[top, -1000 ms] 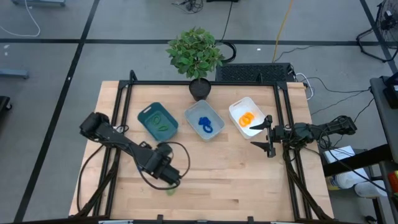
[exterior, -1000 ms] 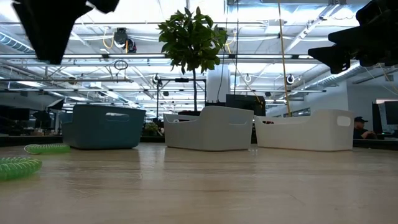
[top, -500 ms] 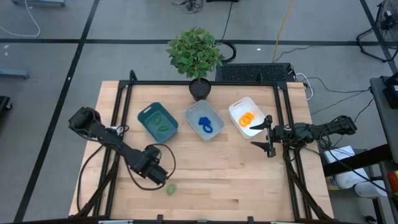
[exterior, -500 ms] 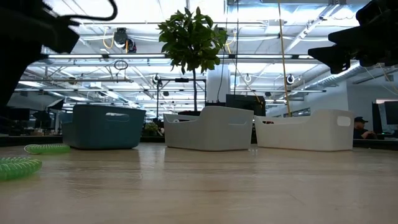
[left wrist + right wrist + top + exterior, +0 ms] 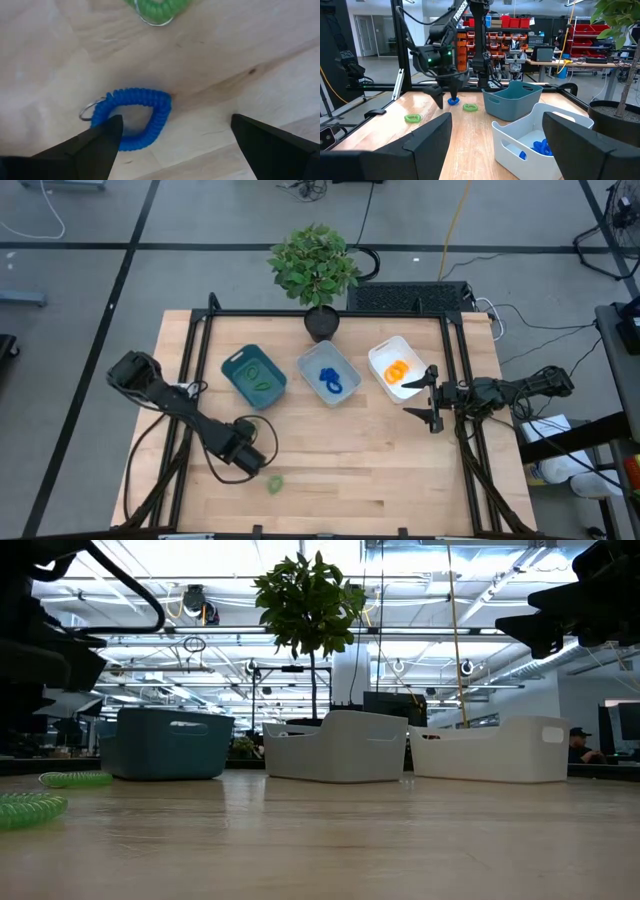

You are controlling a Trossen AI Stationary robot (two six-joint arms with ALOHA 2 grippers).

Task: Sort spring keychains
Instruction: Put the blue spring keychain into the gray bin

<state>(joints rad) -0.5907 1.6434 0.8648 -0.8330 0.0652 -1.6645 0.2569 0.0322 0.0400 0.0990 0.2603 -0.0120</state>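
Observation:
A blue spring keychain (image 5: 134, 119) lies flat on the wood, right below my open left gripper (image 5: 176, 120), which hovers near the table's front left (image 5: 252, 458). One finger stands over the loop's ring end, the other well off to its side. A green keychain (image 5: 156, 9) lies just beyond it, and another green one (image 5: 275, 483) lies toward the near edge. Both green ones show in the low view (image 5: 25, 808), (image 5: 75, 779). My right gripper (image 5: 433, 398) is open and empty beside the white bin (image 5: 380, 352). The blue keychain is hidden in the high view.
A teal bin (image 5: 240, 358) holds green keychains, a grey-blue bin (image 5: 312, 360) blue ones, and the white bin orange ones. A potted plant (image 5: 315, 265) stands at the far edge. Bare wood lies across the table's middle and near right.
My left gripper has moved down toward the table. It stays open. The keychains and the right arm have kept still.

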